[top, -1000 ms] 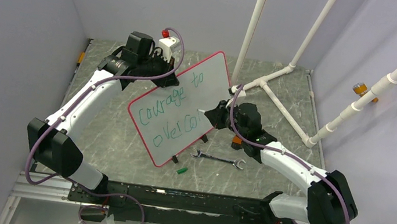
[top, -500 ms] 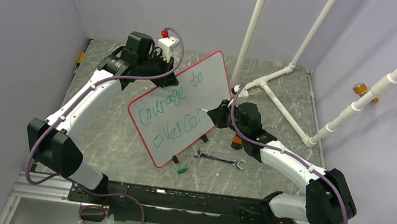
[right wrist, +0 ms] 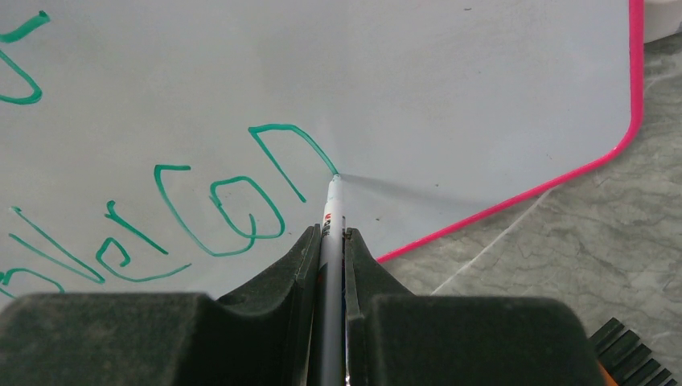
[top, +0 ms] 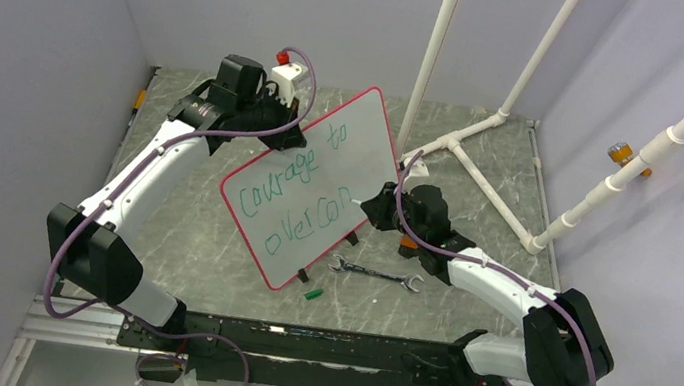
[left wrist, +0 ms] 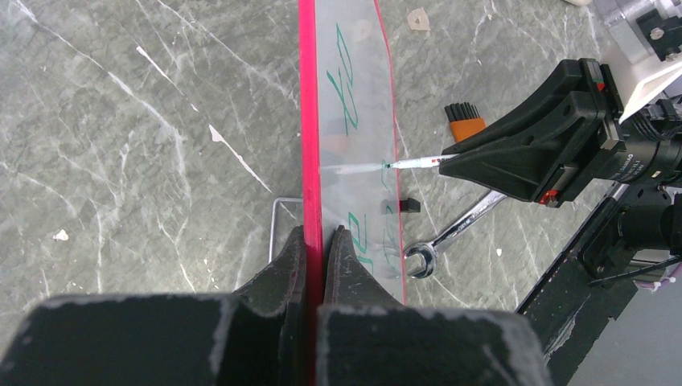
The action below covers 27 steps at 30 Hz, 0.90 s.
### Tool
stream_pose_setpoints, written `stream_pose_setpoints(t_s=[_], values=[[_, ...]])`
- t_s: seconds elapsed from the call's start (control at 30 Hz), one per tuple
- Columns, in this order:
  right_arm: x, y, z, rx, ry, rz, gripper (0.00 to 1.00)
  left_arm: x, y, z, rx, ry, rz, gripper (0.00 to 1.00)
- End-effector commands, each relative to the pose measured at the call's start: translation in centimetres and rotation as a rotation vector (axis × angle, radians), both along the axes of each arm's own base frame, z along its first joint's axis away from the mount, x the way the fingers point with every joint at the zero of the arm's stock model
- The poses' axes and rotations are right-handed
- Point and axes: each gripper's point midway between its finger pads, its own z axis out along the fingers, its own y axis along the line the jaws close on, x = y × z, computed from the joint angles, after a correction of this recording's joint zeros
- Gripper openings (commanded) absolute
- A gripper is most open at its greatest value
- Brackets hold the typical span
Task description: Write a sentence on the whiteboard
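**Whiteboard** point(top: 367, 131): white, red rim, rounded corners. Stands tilted on one long edge on the grey marble-patterned table point(top: 201, 234), between the two arms.

**Sentence** point(top: 303, 193): green handwriting in two slanted lines. The upper line reads "Courage to". The lower line reads "overco", followed by a single arch stroke.

**Left gripper** point(left wrist: 322, 237): clenched on the board's red rim, one finger on each face.

**Right gripper** point(right wrist: 328, 233): clamped around a marker point(right wrist: 332, 205). The marker tip touches the board at the end of the arch stroke, near the board's right corner.

**Wrench** point(top: 375, 274): silver, lying flat on the table just beside the board's lower edge.

**Green cap** point(top: 313, 293): small, on the table near the board's bottom corner.

**Orange and black object** point(top: 408, 246): on the table under the right arm; too small to identify.

**White pipe frame** point(top: 472, 136): at the far right of the table.
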Motion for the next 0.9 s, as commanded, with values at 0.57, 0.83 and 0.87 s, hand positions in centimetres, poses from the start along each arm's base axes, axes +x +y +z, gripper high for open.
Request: stream_pose_setpoints(t_s=[0.57, 0.83, 0.87], values=[[3.3, 1.8, 4.9, 0.035, -0.089, -0.011, 0.0, 0.6, 1.9, -0.6, 0.134, -0.078, 0.004, 0.0], [4.3, 1.8, 6.0, 0.043, -0.106, -0.028, 0.0, 0.6, 1.9, -0.6, 0.135, -0.078, 0.003, 0.0], [4.4, 1.7, 6.1, 0.046, -0.108, -0.03, 0.0, 0.6, 1.9, -0.6, 0.134, -0.077, 0.003, 0.0]])
